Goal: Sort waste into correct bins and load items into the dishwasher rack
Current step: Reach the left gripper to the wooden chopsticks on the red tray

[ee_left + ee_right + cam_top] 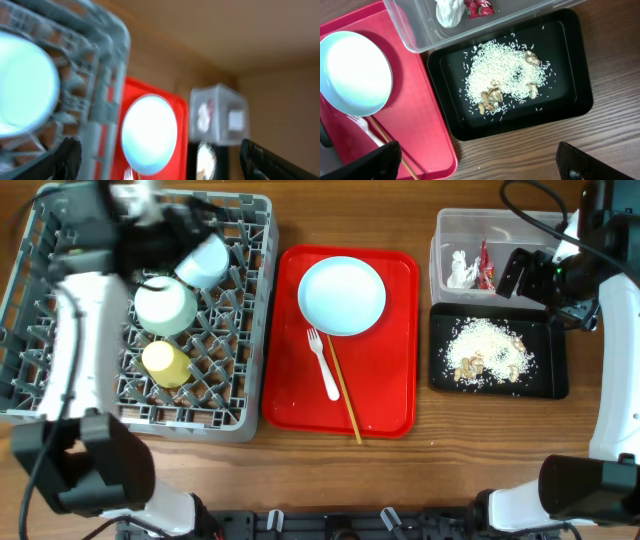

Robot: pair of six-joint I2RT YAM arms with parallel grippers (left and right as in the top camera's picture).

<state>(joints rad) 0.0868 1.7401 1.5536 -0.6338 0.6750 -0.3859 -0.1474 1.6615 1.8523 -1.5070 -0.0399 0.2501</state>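
The grey dishwasher rack (258, 310) at the left holds a pale-blue bowl (205, 260), a light-green bowl (165, 307) and a yellow cup (165, 363). My left gripper (185, 230) hovers blurred over the rack's back, open and empty (160, 165), with the blue bowl (25, 85) beside it. On the red tray (385, 380) lie the blue plate (342, 295), white fork (322, 365) and chopsticks (345, 390). The clear tub (437, 250) contains the tissue (462, 270) and wrapper (486, 268). Rice crumbs (490, 352) fill the black tray (555, 360). My right gripper (518, 272) hangs open and empty (480, 167) over the bins.
The red tray sits between the rack and the two bins. Bare wooden table (545, 150) shows in front of the black tray (582, 100). The right arm's white links run down the table's right edge.
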